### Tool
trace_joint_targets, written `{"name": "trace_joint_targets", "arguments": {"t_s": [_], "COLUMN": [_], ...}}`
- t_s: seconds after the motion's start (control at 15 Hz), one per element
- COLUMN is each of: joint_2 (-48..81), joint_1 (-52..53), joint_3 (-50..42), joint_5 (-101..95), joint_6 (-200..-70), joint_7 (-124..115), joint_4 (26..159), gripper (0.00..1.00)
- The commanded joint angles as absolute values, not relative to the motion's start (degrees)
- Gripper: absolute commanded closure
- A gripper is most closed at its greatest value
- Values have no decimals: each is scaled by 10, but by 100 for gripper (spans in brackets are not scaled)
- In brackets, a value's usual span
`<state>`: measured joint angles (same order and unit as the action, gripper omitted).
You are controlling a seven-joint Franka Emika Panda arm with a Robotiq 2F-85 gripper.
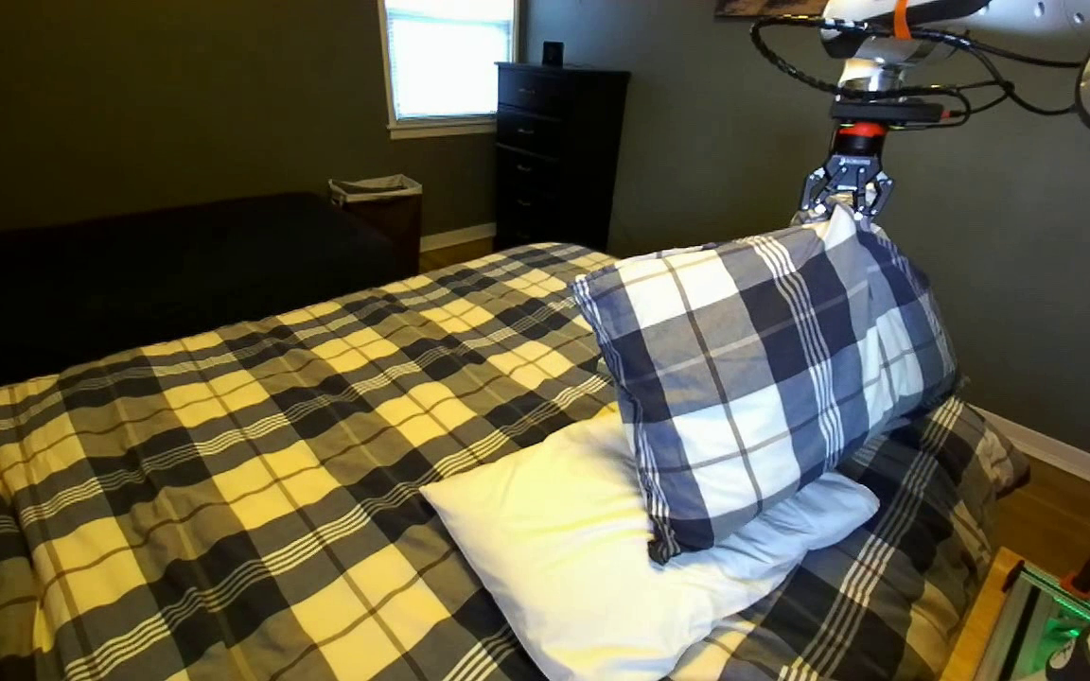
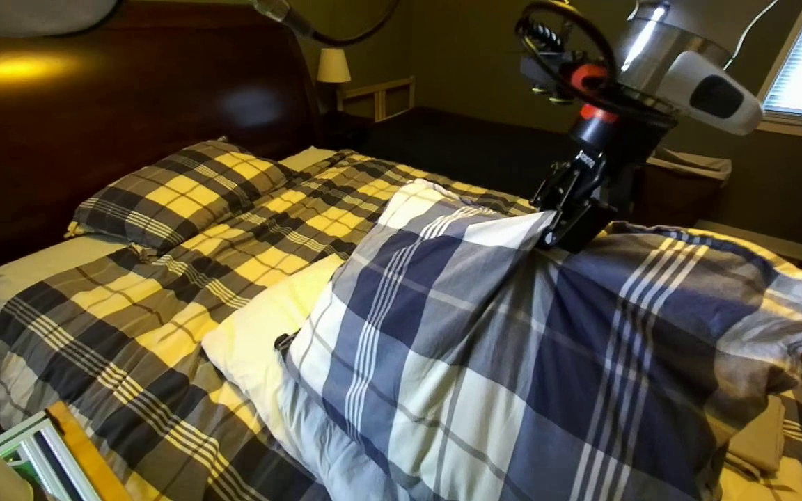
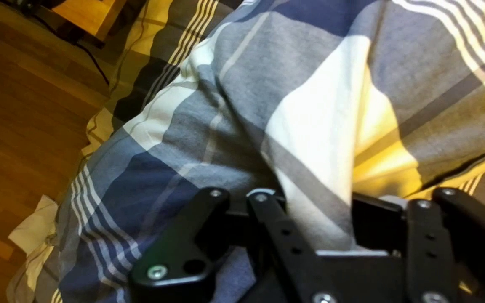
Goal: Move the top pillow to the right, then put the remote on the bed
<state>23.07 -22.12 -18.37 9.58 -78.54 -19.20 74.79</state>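
Note:
The top pillow point(image 1: 744, 369), in a navy, white and pale plaid case, hangs tilted under my gripper point(image 1: 845, 210). The gripper is shut on a bunched fold of the pillow's upper edge. The grip also shows in an exterior view point(image 2: 560, 233), where the pillow point(image 2: 457, 348) fills the front. In the wrist view the fold of pillow point(image 3: 318, 168) runs up between the jaws point(image 3: 316, 202). The pillow's lower edge is over the white pillow; I cannot tell how much weight rests there. The bed point(image 1: 252, 473) has a plaid comforter. The remote is hidden or out of view.
The plain white pillow point(image 1: 564, 539) lies on the bed. A second plaid pillow point(image 2: 185, 191) leans by the dark headboard point(image 2: 164, 83). A tan folded cloth point(image 2: 756, 438) lies near the bed's edge. A wood-edged stand point(image 1: 985, 605) is beside the bed. A dark dresser point(image 1: 554, 156) stands behind.

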Motion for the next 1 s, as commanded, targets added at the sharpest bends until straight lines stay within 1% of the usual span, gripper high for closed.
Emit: {"name": "trace_joint_targets", "arguments": {"t_s": [0.0,0.73,0.93], "joint_2": [262,369,394], "joint_1": [-252,-306,-316], "joint_3": [-186,-195,-197], "joint_5": [86,6,-2], "joint_6": [-735,-657,-654], "joint_7": [-147,-78,-79], "joint_4": [653,461,417], "gripper": [100,100,100]}}
